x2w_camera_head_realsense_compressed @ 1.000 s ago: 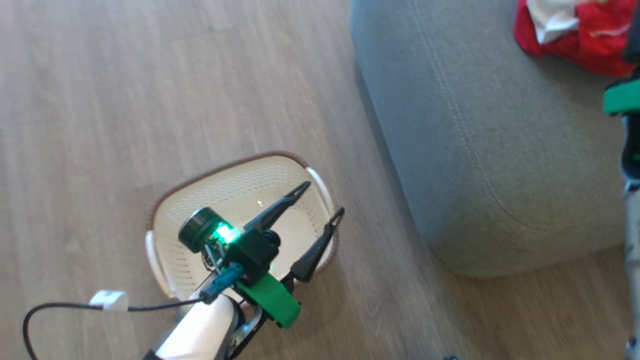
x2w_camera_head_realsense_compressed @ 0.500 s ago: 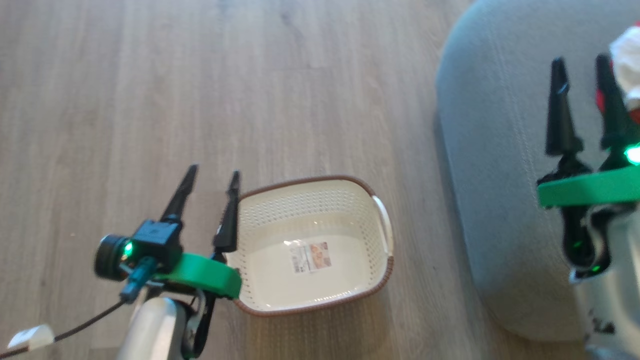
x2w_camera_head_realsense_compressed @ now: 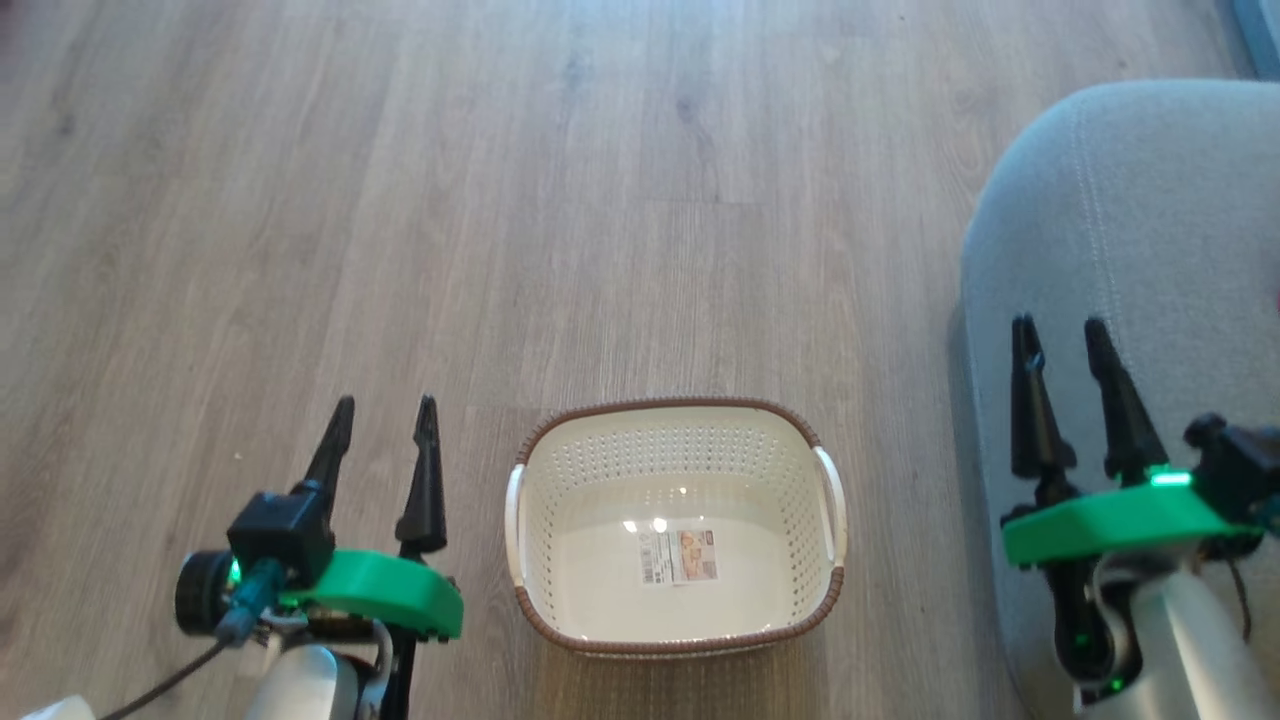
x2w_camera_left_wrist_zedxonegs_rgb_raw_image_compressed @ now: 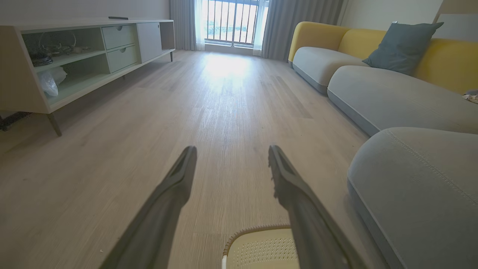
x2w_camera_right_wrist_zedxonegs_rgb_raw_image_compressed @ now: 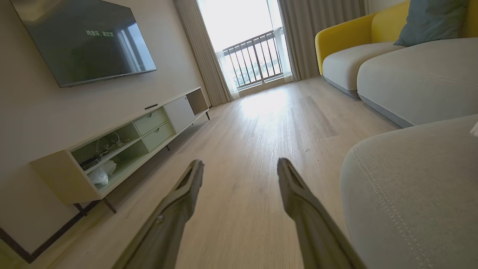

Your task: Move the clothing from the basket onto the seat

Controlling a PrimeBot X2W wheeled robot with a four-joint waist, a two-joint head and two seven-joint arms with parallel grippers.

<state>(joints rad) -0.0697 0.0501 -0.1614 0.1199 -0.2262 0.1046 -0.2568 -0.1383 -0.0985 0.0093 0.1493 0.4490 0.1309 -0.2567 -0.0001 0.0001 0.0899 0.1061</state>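
— How do the jaws stand?

— Both pairs are spread wide, gripping nothing. The left gripper (x2w_camera_head_realsense_compressed: 386, 402) hovers over the wood floor (x2w_camera_head_realsense_compressed: 600, 200), just left of the basket (x2w_camera_head_realsense_compressed: 680, 408). The right gripper (x2w_camera_head_realsense_compressed: 1057, 322) hangs above the rounded edge of the seat (x2w_camera_head_realsense_compressed: 1150, 200).

— And the basket?

— Upright on the floor between the 2 arms, apart from the seat, its bottom bare around the label (x2w_camera_head_realsense_compressed: 680, 557).

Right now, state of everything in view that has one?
basket, upright on the floor, empty, sticker showing on its bottom.
left tool, open, holding nothing.
right tool, open, holding nothing.
cabinet drawers, shut.
curtains, drawn apart.
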